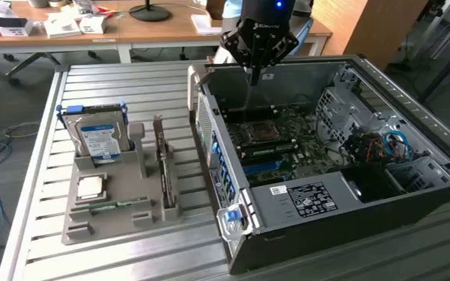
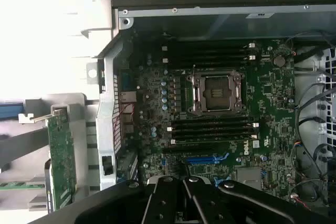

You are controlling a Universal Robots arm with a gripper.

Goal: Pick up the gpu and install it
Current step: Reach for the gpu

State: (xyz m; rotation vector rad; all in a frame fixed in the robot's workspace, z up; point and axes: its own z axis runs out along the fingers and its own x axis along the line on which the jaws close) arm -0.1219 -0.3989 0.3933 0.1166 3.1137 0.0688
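The gpu (image 1: 163, 167) stands on edge in a slot of the grey holder (image 1: 104, 225), to the exterior view's left of the open computer case (image 1: 303, 199). In the wrist view the gpu (image 2: 62, 158) shows a green board face with a pale metal bracket at one end. My gripper (image 1: 253, 81) hangs over the motherboard in the case, well apart from the gpu. Its fingers are shut with nothing between them. Below my gripper (image 2: 184, 184) lies the motherboard with an empty processor socket (image 2: 215, 93) and a blue card slot (image 2: 207, 158).
The holder also carries a silver hard drive (image 1: 96, 137) with a blue-white label, a processor chip (image 1: 91, 187) and a narrow green memory stick (image 1: 112, 205). Cables (image 1: 385, 146) bundle at the case's right. A desk (image 1: 154, 29) with boxes stands behind the slatted metal table (image 1: 115, 88).
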